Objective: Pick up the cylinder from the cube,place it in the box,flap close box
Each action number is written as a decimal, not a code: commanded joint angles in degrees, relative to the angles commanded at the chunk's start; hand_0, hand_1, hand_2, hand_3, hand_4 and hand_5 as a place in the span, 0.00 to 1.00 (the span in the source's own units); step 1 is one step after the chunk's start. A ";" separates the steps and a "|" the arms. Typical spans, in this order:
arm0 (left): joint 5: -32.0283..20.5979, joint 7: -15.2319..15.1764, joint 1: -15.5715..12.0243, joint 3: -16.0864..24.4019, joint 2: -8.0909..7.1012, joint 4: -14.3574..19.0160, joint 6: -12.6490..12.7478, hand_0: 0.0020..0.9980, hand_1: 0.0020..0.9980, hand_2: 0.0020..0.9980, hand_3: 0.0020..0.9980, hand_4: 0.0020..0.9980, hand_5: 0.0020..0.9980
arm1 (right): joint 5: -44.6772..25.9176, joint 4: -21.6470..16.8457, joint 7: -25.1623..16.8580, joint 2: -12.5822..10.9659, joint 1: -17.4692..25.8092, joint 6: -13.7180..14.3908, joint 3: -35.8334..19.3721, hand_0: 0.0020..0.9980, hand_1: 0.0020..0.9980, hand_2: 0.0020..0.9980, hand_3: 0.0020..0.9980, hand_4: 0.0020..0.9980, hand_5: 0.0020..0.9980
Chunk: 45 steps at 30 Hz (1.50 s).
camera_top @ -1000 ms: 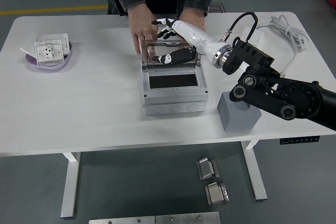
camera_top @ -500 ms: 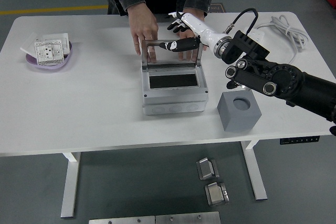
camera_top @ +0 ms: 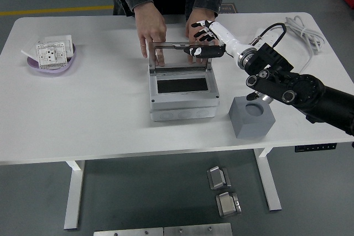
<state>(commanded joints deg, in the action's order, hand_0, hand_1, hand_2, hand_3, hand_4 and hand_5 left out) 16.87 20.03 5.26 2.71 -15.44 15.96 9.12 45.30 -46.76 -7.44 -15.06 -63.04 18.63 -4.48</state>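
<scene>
Fingers of the right robot hand (camera_top: 203, 37) are spread loosely and nothing is grasped; the hand is held above the far right corner of the box (camera_top: 183, 96), just beside the top right edge of the raised lid (camera_top: 181, 54). One dark finger is pointed left toward that edge, though whether it is touched cannot be told. The black right arm (camera_top: 301, 89) is brought in from the right, over the cube (camera_top: 251, 116). No left robot hand is seen.

The grey box is set near the middle of the white counter (camera_top: 94, 109), with a dark opening shown in its top. Its clear lid is stood upright at the far edge. The cylinder cannot be made out; the inside of the box is too dark to tell.

The grey cube is placed right of the box, close to the near edge, and a round hollow is seen in its top.

A person's two hands (camera_top: 152, 31) are laid on the counter just behind the lid, one at each far corner. A purple dish (camera_top: 41, 67) holding a white part is seen far left, and a white cable (camera_top: 301, 29) is coiled at the far right.
</scene>
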 joint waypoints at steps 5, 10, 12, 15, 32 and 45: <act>0.17 -0.03 -0.47 0.33 0.26 -0.02 0.05 0.69 0.67 0.60 0.62 0.53 0.36 | 3.06 -3.64 0.30 -0.98 1.17 0.92 -1.32 0.76 0.69 0.74 0.85 0.87 0.37; 0.52 -0.07 -0.64 0.89 0.47 0.04 0.07 0.69 0.67 0.60 0.62 0.53 0.36 | 4.48 -6.00 0.40 -2.09 2.21 1.53 -1.92 0.76 0.69 0.74 0.86 0.87 0.37; 0.50 -0.08 -0.66 0.95 0.49 0.02 0.08 0.69 0.67 0.60 0.62 0.53 0.36 | 4.92 -6.61 0.55 -2.49 2.53 1.63 -1.97 0.76 0.69 0.74 0.86 0.87 0.37; 0.41 -0.10 -0.82 0.96 0.45 -0.03 0.12 0.69 0.67 0.60 0.62 0.53 0.36 | 6.01 -7.59 1.00 -3.08 2.96 1.66 -2.21 0.75 0.69 0.74 0.85 0.87 0.38; -0.13 -0.56 -2.47 2.14 -0.09 -0.28 0.48 0.69 0.67 0.60 0.62 0.52 0.36 | 18.02 -20.94 8.38 -7.42 3.76 0.68 -2.99 0.71 0.68 0.74 0.85 0.85 0.39; -0.35 -0.56 -3.09 1.97 0.23 -0.32 0.50 0.69 0.67 0.60 0.62 0.52 0.36 | 22.26 -24.77 11.22 -8.24 5.14 -0.22 -2.76 0.69 0.68 0.76 0.87 0.85 0.41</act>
<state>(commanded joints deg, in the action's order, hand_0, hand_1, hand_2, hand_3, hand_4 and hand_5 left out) 16.51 19.47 2.17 4.68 -15.21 15.64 9.61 67.57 -71.53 3.78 -23.30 -57.90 18.41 -7.24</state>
